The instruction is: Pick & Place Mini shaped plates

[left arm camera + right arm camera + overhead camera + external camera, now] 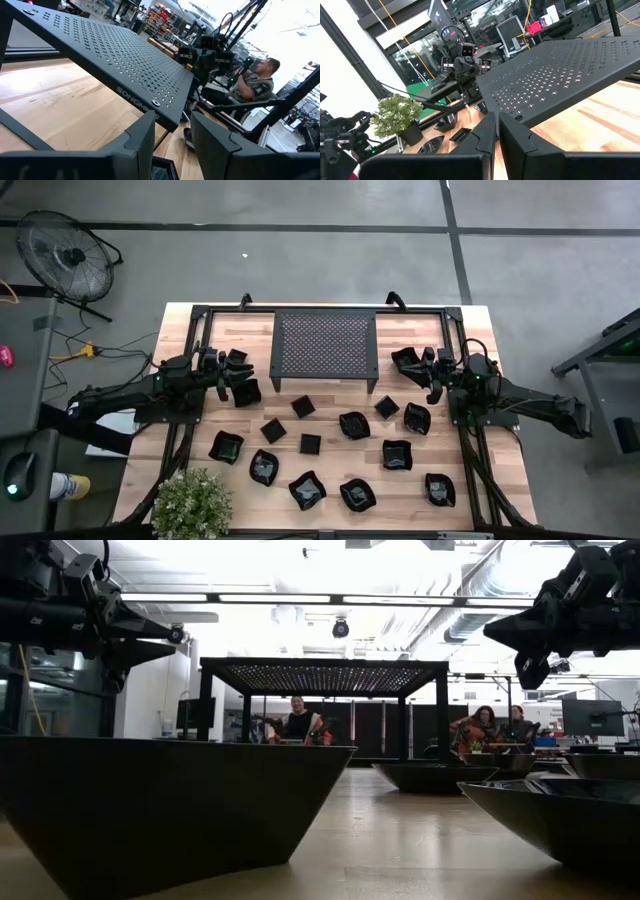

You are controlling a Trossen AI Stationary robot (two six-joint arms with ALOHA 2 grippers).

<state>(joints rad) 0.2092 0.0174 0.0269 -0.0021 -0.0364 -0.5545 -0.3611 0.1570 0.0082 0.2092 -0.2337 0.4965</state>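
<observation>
We judge the task barely begun: the mini shaped plates [310, 443] still lie scattered over the bare wood across the lower half of the high view, and nothing sits on top of the perforated rack [324, 345] at upper centre.

At centre left, the left gripper [236, 377] hovers beside the rack's left legs with its fingers [142, 142] parted. Dark shapes lie right beside it, apparently a plate or two [247, 391], but we cannot tell whether they are gripped, touched or merely lying beneath it. Just below sits a square plate [227, 447], and at the lower left corner a small potted plant [190, 502].

Across the middle, we count small square plates [303, 407] nearer the rack and wavy-rimmed ones [307, 489] along the bottom row, all apart from one another. The only holder in view is the rack, and we see no plate on its top; in the low view the space underneath [325, 730] looks empty too.

At centre right, the right gripper [432, 378] hangs beside the rack's right legs, its fingers [485, 135] clenched nearly together with nothing visible between them. A plate [406, 360] lies just beside it, and others [417, 418] lie just below.

Nearly every plate remains to be picked.
</observation>
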